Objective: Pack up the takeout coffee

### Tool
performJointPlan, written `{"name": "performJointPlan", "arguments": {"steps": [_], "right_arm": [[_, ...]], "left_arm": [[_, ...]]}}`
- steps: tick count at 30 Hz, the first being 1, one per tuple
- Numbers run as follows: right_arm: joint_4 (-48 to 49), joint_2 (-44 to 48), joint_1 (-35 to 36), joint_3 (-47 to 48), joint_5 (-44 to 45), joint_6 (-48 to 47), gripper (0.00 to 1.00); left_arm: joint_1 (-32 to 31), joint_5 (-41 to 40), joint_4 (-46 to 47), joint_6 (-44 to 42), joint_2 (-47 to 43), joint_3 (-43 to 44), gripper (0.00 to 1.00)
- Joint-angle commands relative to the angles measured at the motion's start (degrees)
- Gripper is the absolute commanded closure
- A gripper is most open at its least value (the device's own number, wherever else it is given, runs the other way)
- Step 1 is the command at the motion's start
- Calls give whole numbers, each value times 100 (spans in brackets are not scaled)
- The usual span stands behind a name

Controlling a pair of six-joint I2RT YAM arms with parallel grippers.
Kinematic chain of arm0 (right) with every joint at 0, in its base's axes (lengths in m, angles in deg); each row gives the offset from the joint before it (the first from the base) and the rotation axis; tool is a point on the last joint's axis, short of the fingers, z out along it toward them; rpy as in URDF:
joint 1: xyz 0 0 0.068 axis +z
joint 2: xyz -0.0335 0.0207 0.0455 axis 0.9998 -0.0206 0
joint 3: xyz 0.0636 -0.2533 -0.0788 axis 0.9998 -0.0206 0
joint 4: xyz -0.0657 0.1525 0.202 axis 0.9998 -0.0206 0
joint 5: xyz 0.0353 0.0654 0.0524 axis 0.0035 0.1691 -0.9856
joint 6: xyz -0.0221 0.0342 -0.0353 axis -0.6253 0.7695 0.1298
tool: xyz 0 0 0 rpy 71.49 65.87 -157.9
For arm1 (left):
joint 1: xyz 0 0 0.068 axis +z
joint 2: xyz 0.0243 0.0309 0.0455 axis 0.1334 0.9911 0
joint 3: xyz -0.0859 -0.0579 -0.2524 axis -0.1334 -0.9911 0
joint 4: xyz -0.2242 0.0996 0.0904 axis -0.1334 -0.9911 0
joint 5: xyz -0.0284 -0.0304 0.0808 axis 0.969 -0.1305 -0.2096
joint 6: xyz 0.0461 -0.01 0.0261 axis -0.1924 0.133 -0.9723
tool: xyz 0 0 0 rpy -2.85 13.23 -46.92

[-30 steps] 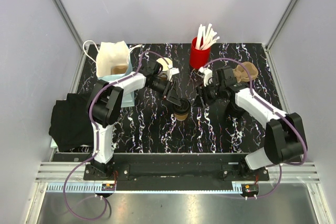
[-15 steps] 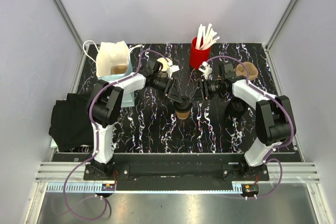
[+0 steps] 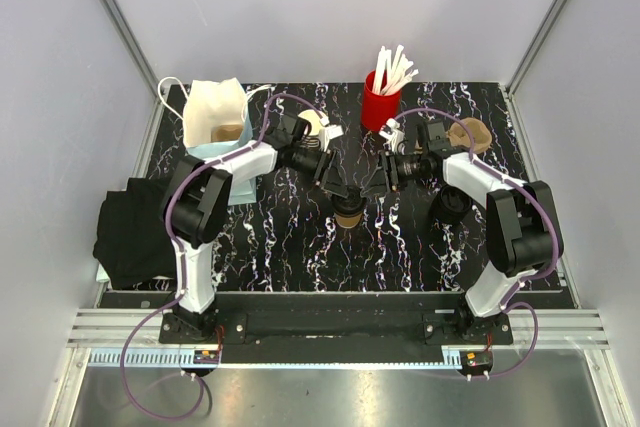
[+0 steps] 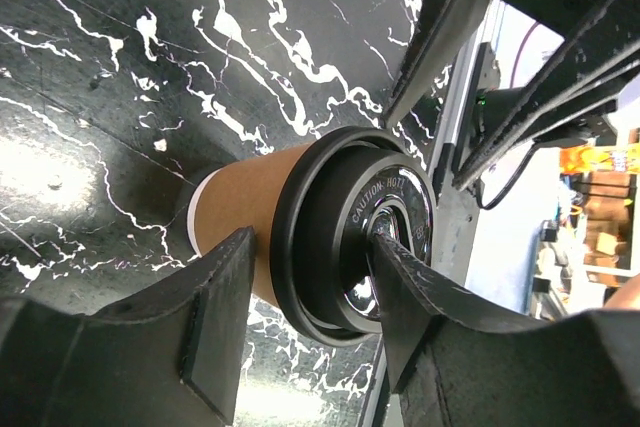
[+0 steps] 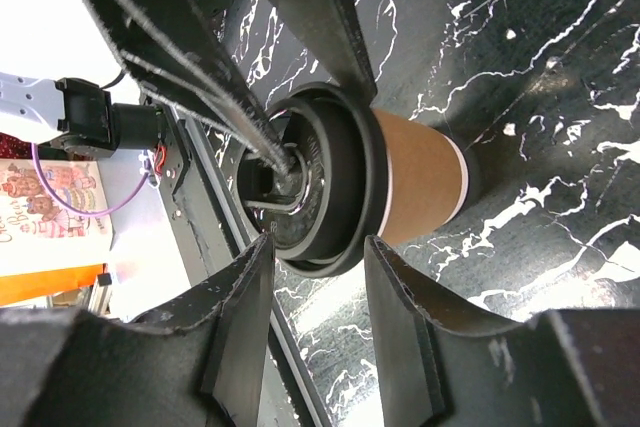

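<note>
The takeout coffee (image 3: 348, 214) is a brown kraft cup (image 4: 245, 212) with its black lid (image 4: 345, 237) on, standing mid-table. My left gripper (image 3: 338, 190) is open over it from the far left. In the left wrist view (image 4: 305, 277) one finger lies beside the cup wall with a gap and the other touches the lid's top centre. My right gripper (image 3: 376, 187) is open at the cup's right. In the right wrist view (image 5: 318, 257) its fingers flank the lid (image 5: 330, 187) rim without touching it, and the cup (image 5: 420, 177) wall shows behind.
A red cup of white sticks (image 3: 381, 102) stands at the back. A white bag (image 3: 215, 112) sits back left, a black cloth (image 3: 135, 232) at the left edge. Lidless brown cups (image 3: 475, 135) and spare black lids (image 3: 450, 205) lie on the right.
My right gripper has turned a little beside the cup's lid. My left gripper has stayed at the lid.
</note>
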Motion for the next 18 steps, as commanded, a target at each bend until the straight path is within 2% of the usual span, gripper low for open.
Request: {"name": "performJointPlan", "arguments": {"steps": [1, 18], "right_arm": [[173, 44, -73, -82, -209, 41, 53], [-91, 193, -73, -197, -147, -73, 53]], "left_arm": [[-140, -542, -39, -289, -184, -172, 46], [-228, -331, -145, -333, -175, -84, 36]]}}
